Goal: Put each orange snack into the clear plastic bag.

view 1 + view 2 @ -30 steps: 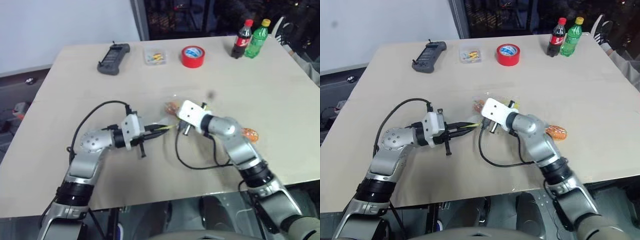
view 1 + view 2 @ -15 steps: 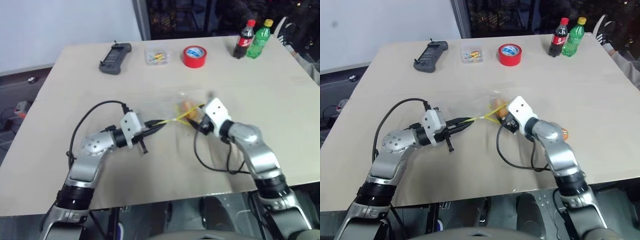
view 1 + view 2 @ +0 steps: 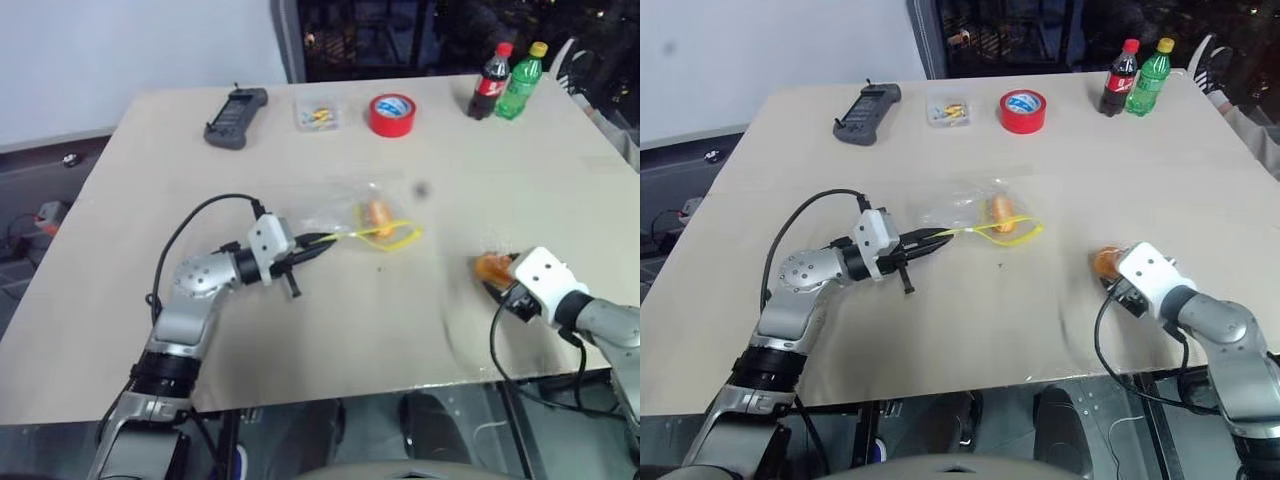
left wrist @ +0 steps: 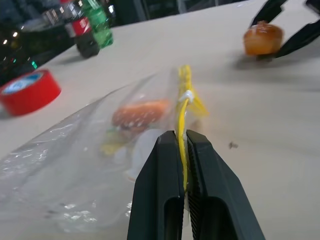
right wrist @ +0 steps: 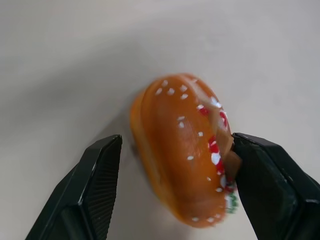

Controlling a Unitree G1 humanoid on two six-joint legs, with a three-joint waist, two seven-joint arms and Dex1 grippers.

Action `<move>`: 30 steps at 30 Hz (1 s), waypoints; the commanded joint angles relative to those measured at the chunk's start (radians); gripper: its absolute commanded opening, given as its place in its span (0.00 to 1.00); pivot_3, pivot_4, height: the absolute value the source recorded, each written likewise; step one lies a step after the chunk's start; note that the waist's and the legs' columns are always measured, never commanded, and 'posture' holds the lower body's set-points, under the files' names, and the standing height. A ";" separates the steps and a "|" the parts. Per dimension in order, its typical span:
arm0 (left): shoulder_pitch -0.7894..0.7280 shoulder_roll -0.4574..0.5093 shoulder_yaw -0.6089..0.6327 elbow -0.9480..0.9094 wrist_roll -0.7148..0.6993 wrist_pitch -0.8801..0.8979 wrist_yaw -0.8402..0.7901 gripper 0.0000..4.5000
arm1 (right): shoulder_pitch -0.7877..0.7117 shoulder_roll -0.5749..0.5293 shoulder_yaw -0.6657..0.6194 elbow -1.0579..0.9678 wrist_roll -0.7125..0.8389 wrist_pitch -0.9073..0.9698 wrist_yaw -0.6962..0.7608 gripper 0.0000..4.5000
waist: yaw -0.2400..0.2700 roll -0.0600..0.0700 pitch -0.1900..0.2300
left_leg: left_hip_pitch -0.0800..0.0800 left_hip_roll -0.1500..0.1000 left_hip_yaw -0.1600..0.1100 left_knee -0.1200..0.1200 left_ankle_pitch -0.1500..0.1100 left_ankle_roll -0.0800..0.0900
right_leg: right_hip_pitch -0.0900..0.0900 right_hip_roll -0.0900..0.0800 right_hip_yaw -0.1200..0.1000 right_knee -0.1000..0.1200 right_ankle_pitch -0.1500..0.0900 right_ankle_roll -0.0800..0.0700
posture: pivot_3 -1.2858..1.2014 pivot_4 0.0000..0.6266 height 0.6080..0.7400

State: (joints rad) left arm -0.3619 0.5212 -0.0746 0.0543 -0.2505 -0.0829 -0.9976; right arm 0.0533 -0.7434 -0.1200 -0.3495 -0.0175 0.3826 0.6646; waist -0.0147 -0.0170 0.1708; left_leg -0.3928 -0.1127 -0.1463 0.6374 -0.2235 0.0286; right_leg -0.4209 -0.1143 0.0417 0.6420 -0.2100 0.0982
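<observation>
Crinkly transparent plastic marks the clear plastic bag [image 3: 965,212], which lies on the beige table [image 3: 1160,160] just left of the frame's centre in the right eye view. Its yellow zip strip [image 4: 183,102] is pinched between the closed fingers of the left gripper [image 4: 182,150], so the bag's edge is grasped there. One orange snack [image 3: 999,212] is seen inside the bag, close to the zip strip.

The second orange snack [image 5: 182,150] rests on the table at the lower right of the head views. It is flanked by the spread fingers [image 5: 97,185] of the right gripper [image 5: 175,187]; one finger appears to touch its side, the other stands apart, so the snack is not clamped.

Along the upper edge of the table are seen a black handheld controller [image 3: 866,100], a small clear box of coloured bits [image 3: 946,109], a red tape roll [image 3: 1024,109], a cola bottle [image 3: 1117,78] and a green bottle [image 3: 1148,75], the two bottles side by side at the upper right.
</observation>
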 commanded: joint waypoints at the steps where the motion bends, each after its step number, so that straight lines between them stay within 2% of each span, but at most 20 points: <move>1: -0.011 0.002 0.010 -0.010 -0.007 -0.022 -0.005 0.00 | -0.036 -0.019 0.002 0.102 -0.004 -0.093 0.016 0.78 | 0.001 0.000 0.000 | 0.001 0.000 0.000 0.000 0.000 0.000 | 0.002 0.000 0.000 -0.001 0.000 0.000 | 0.52 0.24 1.00; 6: -0.002 0.009 0.018 -0.014 -0.011 -0.024 -0.006 0.00 | -0.095 0.007 0.004 0.180 0.040 -0.082 0.034 0.78 | 0.002 0.000 0.000 | 0.001 0.000 0.000 0.000 0.000 0.000 | 0.002 0.000 0.000 -0.001 0.000 0.000 | 0.52 0.24 1.00; 9: 0.016 0.011 0.023 -0.024 -0.010 -0.029 0.001 0.00 | -0.120 0.027 -0.008 0.164 0.070 -0.055 0.026 0.56 | 0.002 0.000 0.000 | 0.001 0.000 -0.001 0.001 0.000 0.000 | 0.002 0.000 0.000 -0.001 0.000 0.000 | 0.52 0.24 1.00; 11: 0.026 0.011 0.024 -0.029 -0.010 -0.031 0.005 0.00 | -0.121 0.036 -0.016 0.124 0.096 -0.038 0.030 0.36 | 0.001 0.000 0.000 | 0.001 0.000 -0.001 0.000 0.000 0.000 | 0.002 0.000 0.000 -0.001 0.000 0.000 | 0.52 0.24 1.00; 12: 0.029 0.011 0.024 -0.030 -0.010 -0.032 0.006 0.00 | -0.119 0.039 -0.017 0.102 0.110 -0.026 0.035 0.21 | 0.002 0.000 0.000 | 0.001 0.000 -0.001 0.000 0.000 0.000 | 0.002 0.000 0.000 -0.001 0.000 0.000 | 0.52 0.24 1.00; 13: 0.032 0.010 0.024 -0.030 -0.010 -0.034 0.007 0.00 | -0.114 0.043 -0.014 0.079 0.125 -0.017 0.041 0.15 | 0.002 0.000 0.000 | 0.001 0.000 -0.001 0.000 0.000 0.000 | 0.002 0.000 0.000 -0.001 0.000 0.000 | 0.52 0.24 1.00; 21: 0.034 0.012 0.032 -0.018 -0.015 -0.044 0.006 0.00 | -0.143 0.086 0.015 -0.074 0.220 0.140 0.022 0.15 | 0.001 0.000 0.000 | 0.001 0.000 -0.001 0.000 0.000 0.000 | 0.002 0.000 0.000 -0.001 0.000 0.000 | 0.52 0.24 1.00; 25: 0.036 0.005 0.038 -0.019 -0.022 -0.039 0.012 0.00 | -0.208 0.123 0.094 -0.174 0.226 0.272 -0.029 0.15 | 0.000 0.000 0.000 | 0.001 0.001 -0.001 0.000 0.000 0.000 | 0.001 0.000 0.000 -0.001 0.000 0.000 | 0.52 0.24 1.00; 30: 0.057 0.000 0.039 -0.056 -0.030 -0.023 0.018 0.00 | -0.336 0.221 0.240 -0.130 0.139 0.312 -0.136 0.15 | 0.003 0.000 0.000 | 0.000 0.001 -0.002 0.000 0.000 0.000 | 0.001 0.000 -0.001 -0.001 0.000 0.000 | 0.52 0.24 1.00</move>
State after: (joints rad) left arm -0.3100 0.5195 -0.0482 0.0483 -0.2608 -0.1049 -0.9856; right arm -0.2600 -0.5229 0.0974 -0.4834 0.1514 0.6925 0.5565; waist -0.0122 -0.0170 0.1710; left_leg -0.3926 -0.1122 -0.1479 0.6377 -0.2236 0.0287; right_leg -0.4198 -0.1144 0.0408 0.6409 -0.2100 0.0982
